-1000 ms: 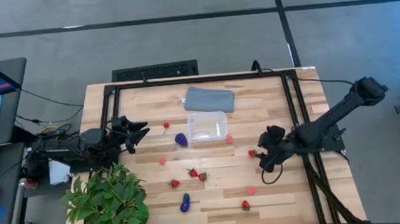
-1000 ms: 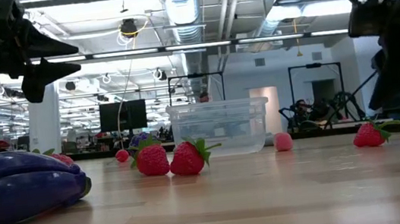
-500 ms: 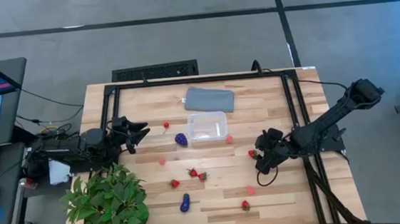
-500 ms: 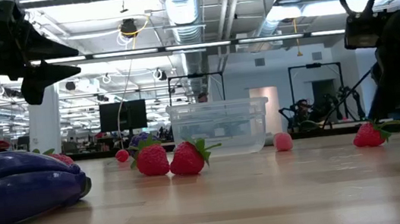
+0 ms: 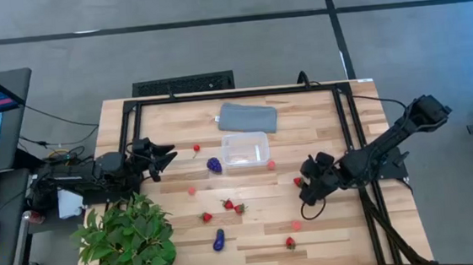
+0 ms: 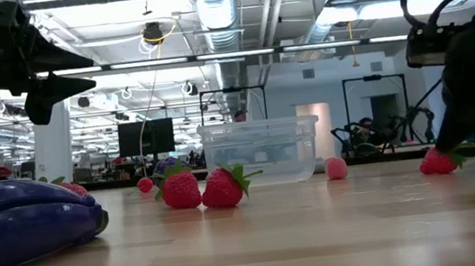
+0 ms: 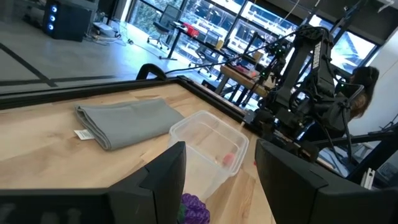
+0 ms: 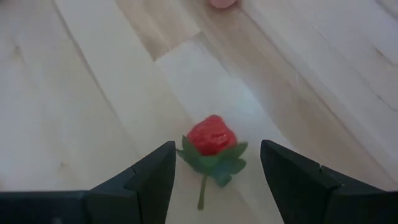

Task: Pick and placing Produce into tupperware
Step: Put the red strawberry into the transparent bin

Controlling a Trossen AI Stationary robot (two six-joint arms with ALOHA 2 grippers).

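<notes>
Wooden planks formed the worktop [image 5: 321, 134], and nearly all the produce lay loose across it. The tupperware [image 5: 245, 149] stood near the middle toward the back edge, just in front of a grey pad [image 5: 247, 117]; the left wrist view showed one pinkish bit [image 7: 227, 158] at it, though whether inside or behind the clear wall could not be told. Otherwise the box looked empty, so the task seemed barely begun.

The right claw [image 5: 302, 192] hung low over a strawberry [image 8: 211, 135] beside the right rail, its fingers spread wide to either side of the fruit and gripping nothing. That strawberry appeared to be the piece in hand, not yet grasped. The left claw [image 5: 164, 157] waited open and empty at the left edge, beside a leafy plant [image 5: 127, 241].

Left to move were two strawberries [image 5: 233, 206] at the centre, a dark purple piece [image 5: 214, 164] just left of the box, another purple piece [image 5: 218, 240] near the front, and scattered red and pink bits.
</notes>
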